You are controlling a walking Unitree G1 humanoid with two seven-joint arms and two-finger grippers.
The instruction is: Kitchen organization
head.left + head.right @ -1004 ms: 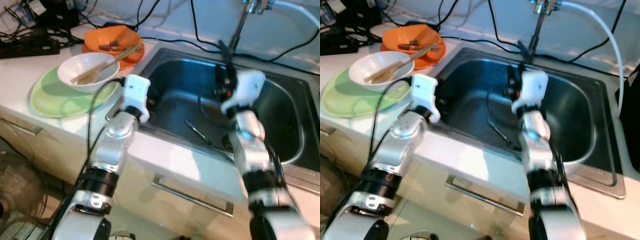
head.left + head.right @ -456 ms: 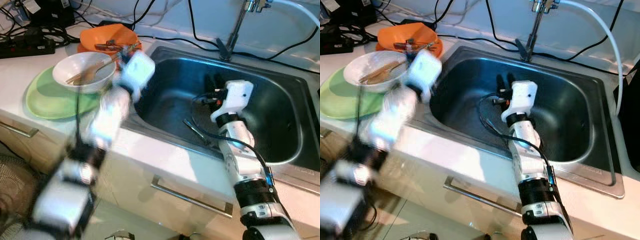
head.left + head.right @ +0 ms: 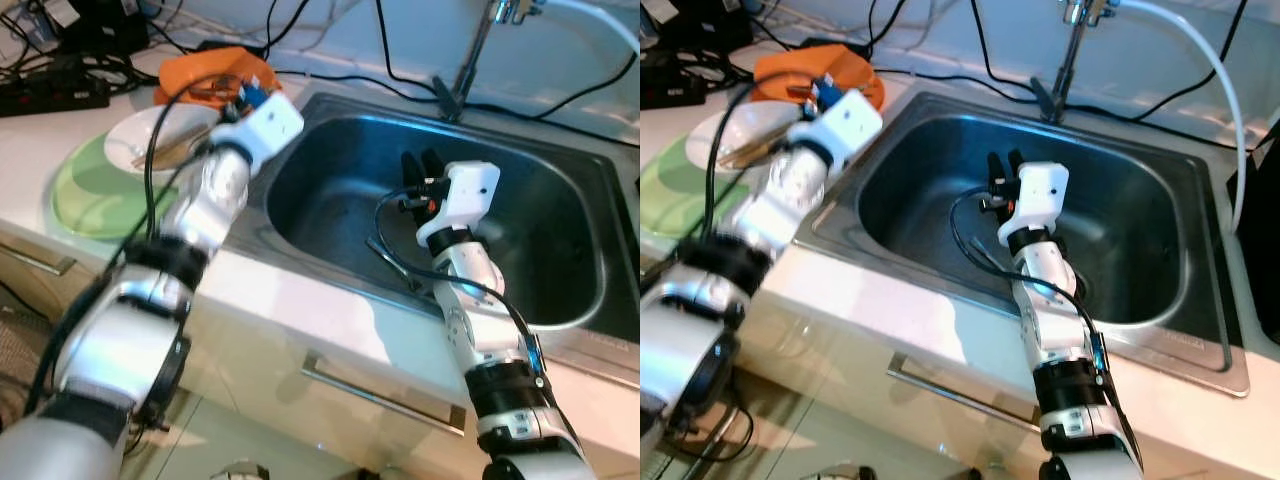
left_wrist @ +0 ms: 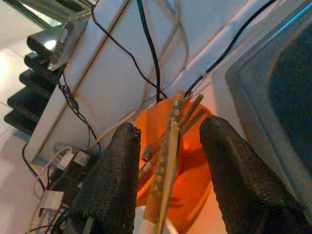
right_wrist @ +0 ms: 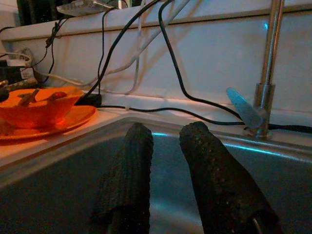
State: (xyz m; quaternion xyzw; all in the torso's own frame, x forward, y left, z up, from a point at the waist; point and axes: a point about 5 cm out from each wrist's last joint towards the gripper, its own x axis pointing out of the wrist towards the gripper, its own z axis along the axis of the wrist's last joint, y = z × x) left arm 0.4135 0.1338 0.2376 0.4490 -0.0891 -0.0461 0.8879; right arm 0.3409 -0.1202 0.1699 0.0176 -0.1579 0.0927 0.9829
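Note:
My left gripper (image 3: 243,97) reaches over the counter at the orange bowl (image 3: 188,72). In the left wrist view it (image 4: 170,126) is open, with patterned chopsticks (image 4: 165,170) lying between the fingers (image 4: 114,180) over the orange bowl (image 4: 195,151). I cannot tell whether they touch. A white bowl (image 3: 132,152) holding wooden utensils sits on a green plate (image 3: 85,195). My right gripper (image 3: 417,165) hangs inside the steel sink (image 3: 330,170), slightly open and holding nothing (image 5: 166,129). A dark utensil (image 3: 392,265) lies on the sink floor.
The faucet (image 3: 475,50) stands at the sink's back edge, with black cables trailing along the wall. A power strip (image 3: 50,95) and more cables lie at the counter's far left. A drawer handle (image 3: 385,395) runs below the counter front.
My left arm swung up from the sink's left rim to the orange bowl. My right gripper stayed at about the same spot in the sink.

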